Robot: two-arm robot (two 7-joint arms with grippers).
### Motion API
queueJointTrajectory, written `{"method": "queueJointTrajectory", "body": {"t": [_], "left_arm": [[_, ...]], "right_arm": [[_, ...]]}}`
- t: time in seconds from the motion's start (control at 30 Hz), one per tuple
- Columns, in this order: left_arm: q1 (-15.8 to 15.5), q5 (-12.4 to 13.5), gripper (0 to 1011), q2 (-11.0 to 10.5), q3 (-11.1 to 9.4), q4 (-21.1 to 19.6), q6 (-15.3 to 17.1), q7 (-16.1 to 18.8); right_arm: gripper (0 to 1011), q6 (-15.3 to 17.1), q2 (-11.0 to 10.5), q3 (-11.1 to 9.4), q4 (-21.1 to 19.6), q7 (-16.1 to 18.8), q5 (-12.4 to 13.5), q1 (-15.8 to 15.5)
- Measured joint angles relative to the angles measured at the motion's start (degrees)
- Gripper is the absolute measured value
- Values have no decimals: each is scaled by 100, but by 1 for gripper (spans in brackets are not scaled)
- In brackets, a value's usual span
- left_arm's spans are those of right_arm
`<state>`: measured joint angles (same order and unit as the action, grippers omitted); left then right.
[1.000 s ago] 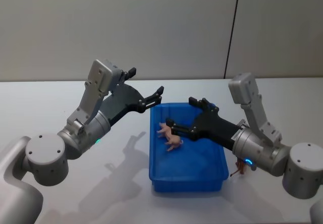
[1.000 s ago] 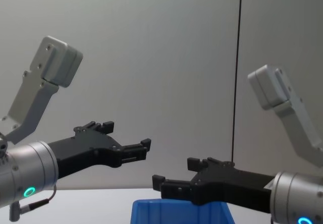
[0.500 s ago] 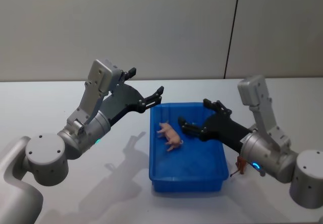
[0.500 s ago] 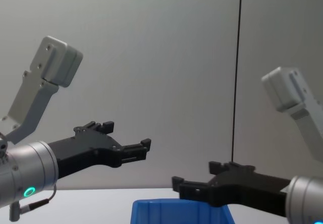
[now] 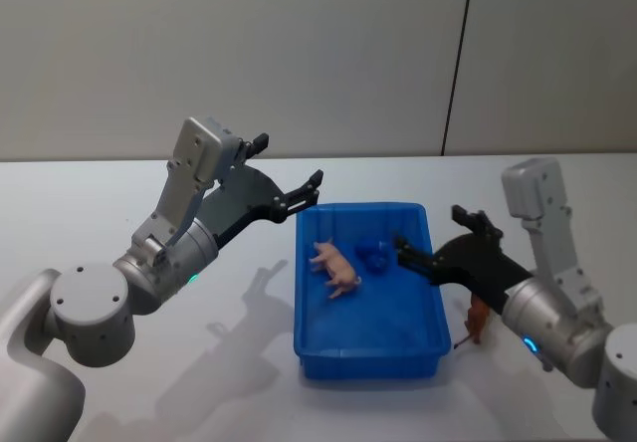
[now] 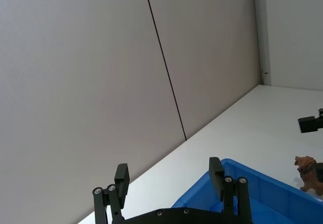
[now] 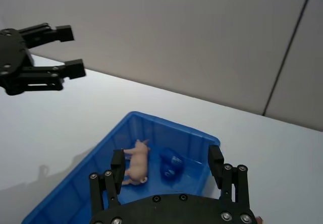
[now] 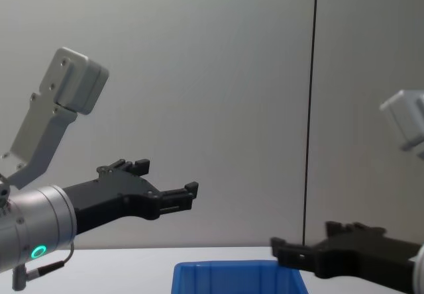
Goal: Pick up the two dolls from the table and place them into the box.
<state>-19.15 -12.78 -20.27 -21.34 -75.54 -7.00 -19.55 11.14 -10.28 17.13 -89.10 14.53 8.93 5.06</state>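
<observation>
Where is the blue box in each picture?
Head view: the box sits low in the middle.
Left wrist view: box just beyond the left gripper.
Right wrist view: box just beyond the right gripper.
Chest view: its rim at the bottom edge, middle.
Shared landmark: the dark wall seam.

The bright blue box (image 5: 368,364) holds a pale pink doll (image 5: 334,263), a brown doll (image 5: 478,320) stands beside it, and the table (image 5: 100,193) is plain white.

Box (image 5: 368,364) lower half free, centre frame; pink doll (image 5: 335,266), blue lump (image 5: 373,255) block upper part. Right end effector (image 5: 430,229) over right rim, brown doll (image 5: 478,320) beneath. Counter (image 5: 239,402) lower left open.
</observation>
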Motion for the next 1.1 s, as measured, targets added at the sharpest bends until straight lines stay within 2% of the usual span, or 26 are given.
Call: {"method": "queueJointTrajectory", "body": {"t": [0.37,0.6,0.9,1.1], "left_arm": [[0,0,1001,0,0,0,0,0],[0,0,1001,0,0,0,0,0],[-1,0,1001,0,0,0,0,0],[0,0,1001,0,0,0,0,0]], "right_arm": [[1001,570,-99,-15,-570,-1016,-14,-439],[1001,878,-148,-49,-790,-1545,5,-676],[1001,1072,-158,-89,-866,-1954,84,-870],[1001,1109,-131,-105,-830,-2087,145,-915]]}}
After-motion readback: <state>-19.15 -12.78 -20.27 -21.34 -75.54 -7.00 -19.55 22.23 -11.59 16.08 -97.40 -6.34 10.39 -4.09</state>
